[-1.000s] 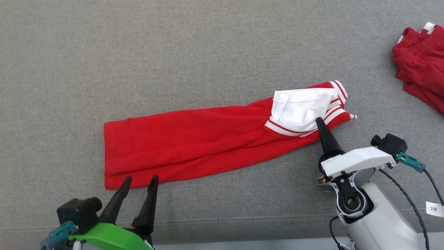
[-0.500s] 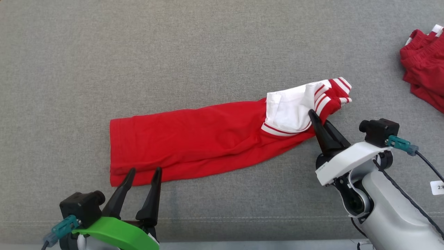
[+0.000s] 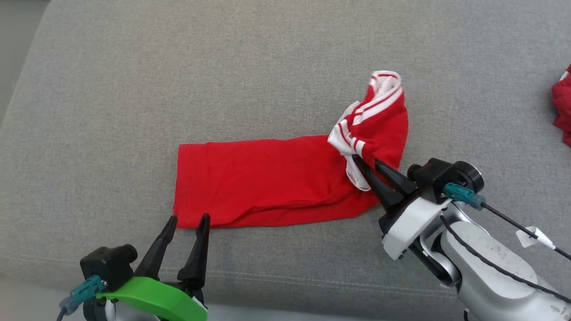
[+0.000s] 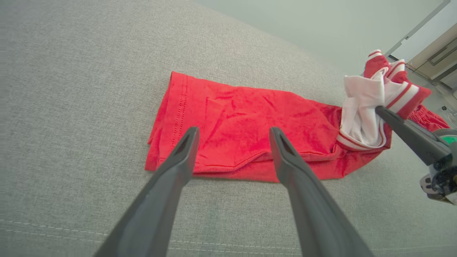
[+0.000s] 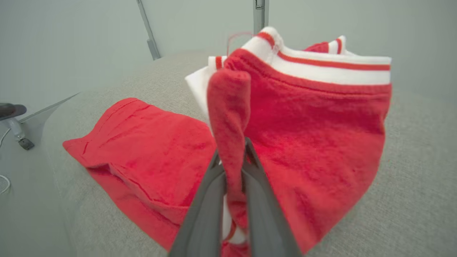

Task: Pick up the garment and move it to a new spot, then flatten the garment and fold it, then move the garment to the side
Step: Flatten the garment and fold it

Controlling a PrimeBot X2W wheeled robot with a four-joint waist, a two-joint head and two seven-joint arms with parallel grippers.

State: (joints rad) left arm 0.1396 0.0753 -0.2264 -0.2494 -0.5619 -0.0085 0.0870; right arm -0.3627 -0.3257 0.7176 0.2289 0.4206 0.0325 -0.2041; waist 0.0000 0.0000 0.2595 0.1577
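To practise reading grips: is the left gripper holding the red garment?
No, the left gripper stands open, fingers wide apart at the near edge of the red garment.

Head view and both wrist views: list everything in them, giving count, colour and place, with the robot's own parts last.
garment: one, red with a white striped band, mid-cushion; striped end raised off the cushion, the rest lying flat
second garment: one, red, crumpled at the far right edge of the head view
cushion: one, grey fabric, under both garments
tag: one, white, towards the lower right corner of the head view
left gripper: one, dark jaws on a green mount, open, at the garment's near left hem; contact cannot be told
right gripper: one, dark jaws on a white mount, shut on the garment's striped end
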